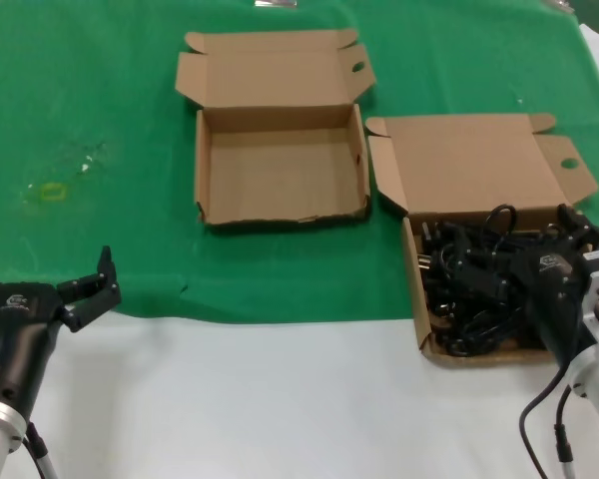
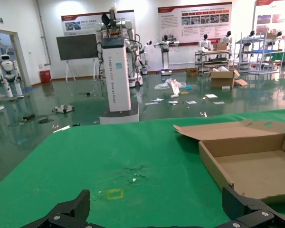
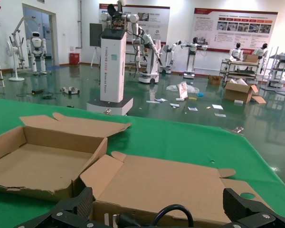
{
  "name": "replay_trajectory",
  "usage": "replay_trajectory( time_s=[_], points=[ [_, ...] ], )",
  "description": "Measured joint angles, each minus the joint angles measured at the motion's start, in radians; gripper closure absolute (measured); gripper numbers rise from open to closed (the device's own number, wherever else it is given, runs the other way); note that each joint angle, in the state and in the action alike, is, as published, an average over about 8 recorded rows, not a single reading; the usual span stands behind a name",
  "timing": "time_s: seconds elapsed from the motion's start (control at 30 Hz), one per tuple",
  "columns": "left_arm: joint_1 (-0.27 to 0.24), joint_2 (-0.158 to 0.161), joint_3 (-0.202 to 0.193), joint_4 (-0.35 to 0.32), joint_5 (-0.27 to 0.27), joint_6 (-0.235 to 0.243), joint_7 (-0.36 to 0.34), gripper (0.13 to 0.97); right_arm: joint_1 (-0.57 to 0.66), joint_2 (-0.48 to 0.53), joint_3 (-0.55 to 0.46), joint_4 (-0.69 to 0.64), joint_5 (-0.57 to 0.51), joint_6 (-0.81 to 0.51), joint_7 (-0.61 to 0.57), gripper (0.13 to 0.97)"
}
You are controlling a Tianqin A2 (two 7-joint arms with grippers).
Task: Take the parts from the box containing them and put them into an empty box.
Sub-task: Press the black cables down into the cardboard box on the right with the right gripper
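Over full box [image 1: 449, 170], right side of counter [image 1: 280, 399]: right gripper [image 1: 577, 232] held above cords [image 1: 474, 284], fingers spread, nothing grasped yet. Cords all in one black tangle, plugs mixed through, one loop standing proud near the back wall. Empty box [image 1: 280, 170] just beside, to the left on green cloth [image 1: 100, 120], lid back, floor bare.

Step judged: first pick. Best to close on a single coil's bundled middle — not a stray loop, or neighbours drag along. Lift straight up, clear the wall, then cross left and release low inside.

Left gripper [image 1: 85, 289] parked at near-left edge, released, off the work.

Writing: small white mark on each wrist housing, unreadable; wall posters in wrist views — too small to read.
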Motion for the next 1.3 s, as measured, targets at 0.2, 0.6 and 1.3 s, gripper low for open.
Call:
replay_trajectory(
  time_s=[0.2,0.6,1.3],
  points=[
    [0.0,0.0,0.0,0.0,0.0,0.0,0.0,0.132,0.0,0.0,0.0,0.0,0.0,0.0,0.0,0.129],
    [0.0,0.0,0.0,0.0,0.0,0.0,0.0,0.132,0.0,0.0,0.0,0.0,0.0,0.0,0.0,0.129],
    [0.0,0.0,0.0,0.0,0.0,0.0,0.0,0.233,0.001,0.0,0.001,-0.001,0.0,0.0,0.0,0.129]
  ],
)
